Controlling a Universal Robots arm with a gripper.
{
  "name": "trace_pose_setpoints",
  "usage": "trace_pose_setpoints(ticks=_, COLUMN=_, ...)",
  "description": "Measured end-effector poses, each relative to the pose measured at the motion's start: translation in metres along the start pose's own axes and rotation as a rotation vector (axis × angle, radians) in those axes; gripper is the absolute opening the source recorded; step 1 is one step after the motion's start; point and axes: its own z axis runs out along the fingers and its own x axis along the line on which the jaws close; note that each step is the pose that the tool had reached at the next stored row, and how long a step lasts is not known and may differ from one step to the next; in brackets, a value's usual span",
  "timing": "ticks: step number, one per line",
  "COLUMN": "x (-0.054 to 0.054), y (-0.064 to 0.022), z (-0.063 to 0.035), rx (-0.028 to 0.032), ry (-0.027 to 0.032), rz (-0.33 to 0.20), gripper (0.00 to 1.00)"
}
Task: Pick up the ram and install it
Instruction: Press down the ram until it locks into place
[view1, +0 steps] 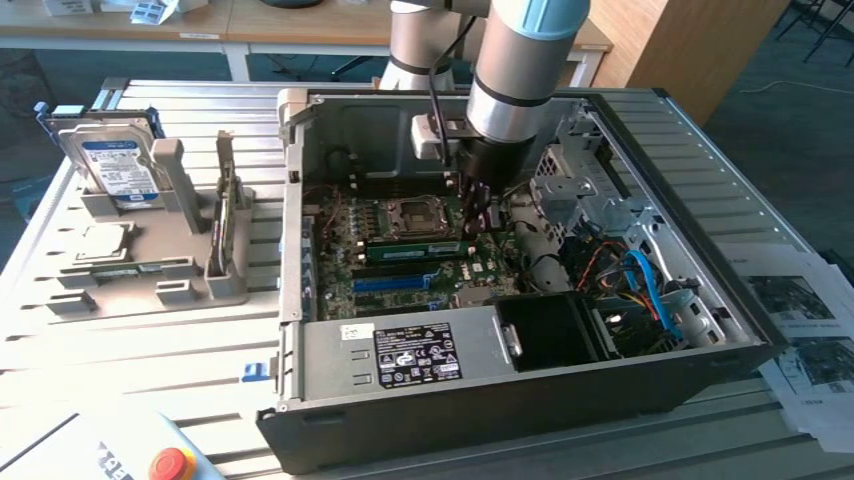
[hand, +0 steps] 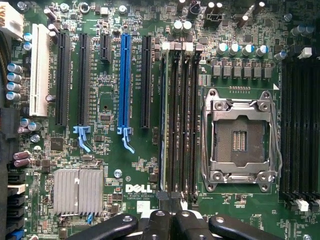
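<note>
The arm reaches down into the open computer case (view1: 300, 330), its gripper (view1: 481, 200) hanging low over the motherboard (view1: 400, 275) beside the empty processor socket (hand: 239, 141); the fingers (hand: 162, 225) are pressed together with nothing between them; the ram (view1: 414, 249), a green stick, stands on edge in a memory slot next to the socket, just beside the gripper; in the wrist view it appears edge-on (hand: 163, 115) in the outermost slot of the bank of 4; a hard drive (view1: 114, 165) stands in a grey rack (view1: 174, 270) at the exterior view's left.
</note>
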Motion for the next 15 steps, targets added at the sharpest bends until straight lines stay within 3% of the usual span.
trace_pose_setpoints(ticks=15, x=0.0001, y=0.0000, z=0.0033, rx=0.0000, ry=0.0000, rz=0.000, gripper=0.10)
